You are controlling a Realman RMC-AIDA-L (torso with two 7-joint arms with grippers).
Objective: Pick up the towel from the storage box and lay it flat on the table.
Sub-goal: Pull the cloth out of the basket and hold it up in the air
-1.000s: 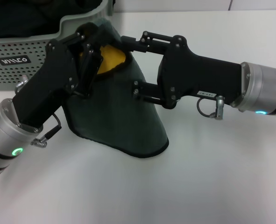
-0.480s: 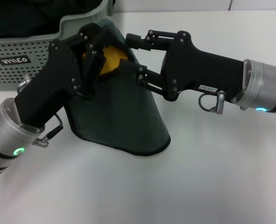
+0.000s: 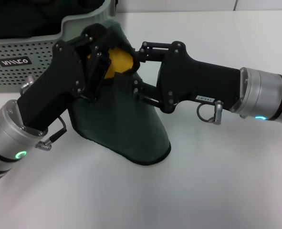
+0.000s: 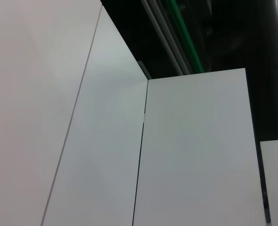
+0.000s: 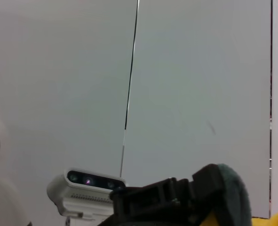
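Observation:
The towel (image 3: 121, 119) hangs as a dark grey-green cone, its lower edge resting on the table (image 3: 203, 181) and its yellow side (image 3: 118, 62) showing at the top. My left gripper (image 3: 97, 62) is shut on the towel's top, in front of the storage box (image 3: 40, 50). My right gripper (image 3: 137, 69) comes in from the right, open, with one jaw above and one below the towel's upper right edge. In the right wrist view a bit of the towel (image 5: 230, 188) shows. The left wrist view shows only wall panels and a dark ceiling with pipes.
A plain black cloth (image 3: 16, 19) lies in the storage box at the back left, which carries a black label (image 3: 15, 61). Both arms cross the middle of the table. A small camera unit (image 5: 87, 181) shows in the right wrist view.
My right gripper has moved left, closer onto the towel's upper right edge. The left gripper still holds the towel's top at the same height, and the towel's lower edge has shifted a little.

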